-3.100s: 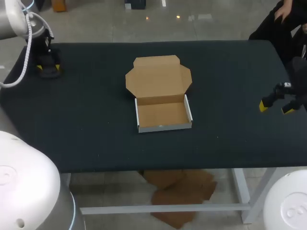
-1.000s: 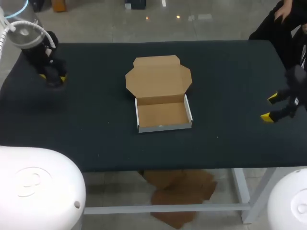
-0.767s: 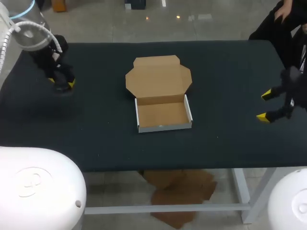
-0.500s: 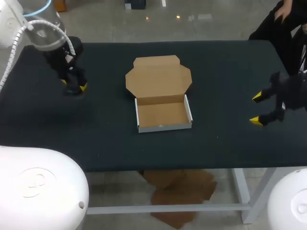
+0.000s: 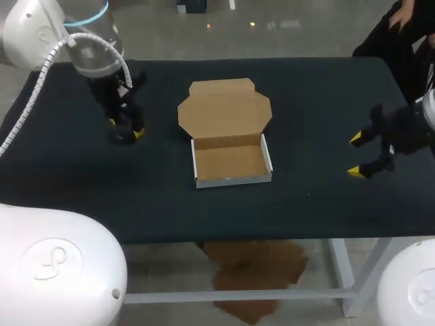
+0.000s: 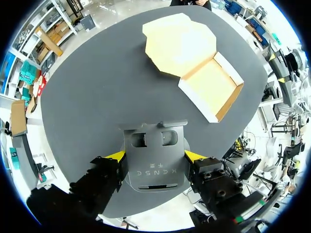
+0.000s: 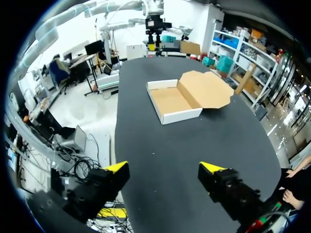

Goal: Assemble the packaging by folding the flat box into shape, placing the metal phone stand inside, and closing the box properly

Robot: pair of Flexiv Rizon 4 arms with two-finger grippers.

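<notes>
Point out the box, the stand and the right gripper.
Box (image 5: 229, 163): head view, bare floor of its tray.
Stand (image 6: 155, 165): left wrist view, middle of its grey plate.
Right gripper (image 5: 356, 155): head view, midway between its yellow tips.

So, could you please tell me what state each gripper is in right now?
Left gripper: closed on the metal phone stand.
Right gripper: open, empty.

Open box (image 7: 172, 103) on tbl (image 7: 194, 145) (lid (image 7: 206, 90) flat)
</notes>
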